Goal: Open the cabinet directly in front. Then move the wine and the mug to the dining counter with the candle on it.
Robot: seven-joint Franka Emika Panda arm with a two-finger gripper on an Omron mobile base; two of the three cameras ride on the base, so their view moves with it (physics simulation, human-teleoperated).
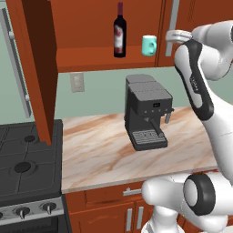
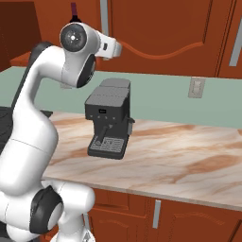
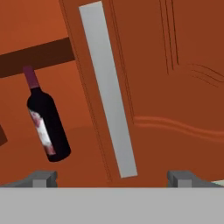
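Nearest the base, a black-and-grey coffee machine (image 1: 146,112) stood on the beige marble worktop (image 1: 104,154), with a black gas cooktop (image 1: 25,164) at its left. Above them, the reddish-brown wooden wall cabinet (image 1: 82,22) was seen with its left door (image 1: 38,63) swung out edge-on and its right door (image 3: 175,87) shut. The two-finger gripper (image 3: 113,178) was held up against that shut door, jaws spread fully wide with nothing between them, the long silver bar handle (image 3: 108,92) lying just ahead of the gap.

On the cabinet floor stood the dark glass wine bottle with red capsule and red-and-white label (image 1: 119,32), upright, and beside it to the right, apart from it, the small mint-green ceramic mug (image 1: 149,45).

The risks were judged as follows. A closure made off-centre could have slipped off the narrow bar. A pull not following the door's arc could have strained the grip. The mug sat near the shut door's edge, so a reach past the frame could have knocked it, or tipped the tall bottle.

The hand view gave the handle's alignment with the fingertips (image 3: 43,179), and the bottle (image 3: 46,120) tilted by the camera's roll. The left base view gave the mug and open door. In the right base view, the bottle's capsule (image 2: 74,10) was seen peeping over the arm, with a wall socket (image 2: 196,87) beyond the worktop.
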